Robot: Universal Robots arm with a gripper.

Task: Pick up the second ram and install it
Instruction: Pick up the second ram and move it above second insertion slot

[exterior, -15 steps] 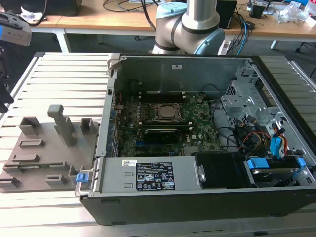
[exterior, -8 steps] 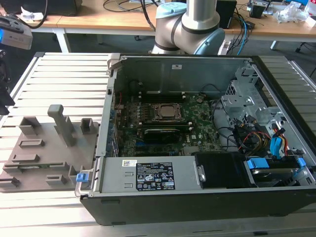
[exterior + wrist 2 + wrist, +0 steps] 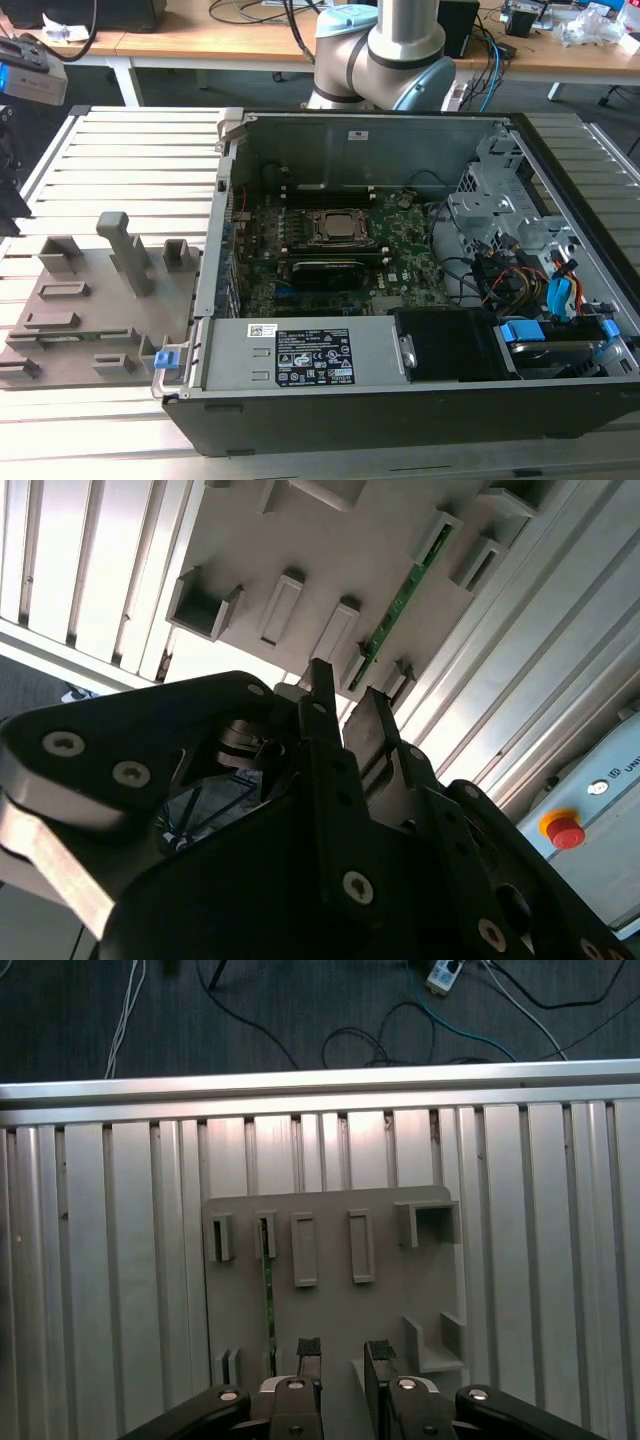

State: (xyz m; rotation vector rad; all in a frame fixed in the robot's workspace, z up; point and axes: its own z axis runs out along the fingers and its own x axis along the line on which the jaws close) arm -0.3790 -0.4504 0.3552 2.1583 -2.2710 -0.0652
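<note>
Two jaws are seen parted in both wrist views, with nothing gripped between them and bare grey plastic showing through the gap. They are held over a grey fixture plate (image 3: 400, 1300) that lies on the slatted aluminium desk (image 3: 100, 1260). The second ram (image 3: 268, 1295) is stood on edge in one of the plate's narrow pockets and is seen as a thin green line. In the second wrist view the second ram (image 3: 395, 605) is shown ahead of the jaw tips and apart from them. It is not between the jaws: it lies just outside the outer face of one fingertip (image 3: 309, 1352), running forward from the tips and roughly in line with the jaw faces. Empty pockets (image 3: 305, 1250) lie ahead of the gap itself.

The step in hand is judged to be the approach for the pick. It would be done well if the gap were shifted sideways until the stick is centred in it, with the present heading kept so that the flat faces are met squarely. A grip near mid-length is advised, so that the board is not tipped in its pocket. The open computer case (image 3: 400, 420) is stood beside the plate in the exterior view.
</note>
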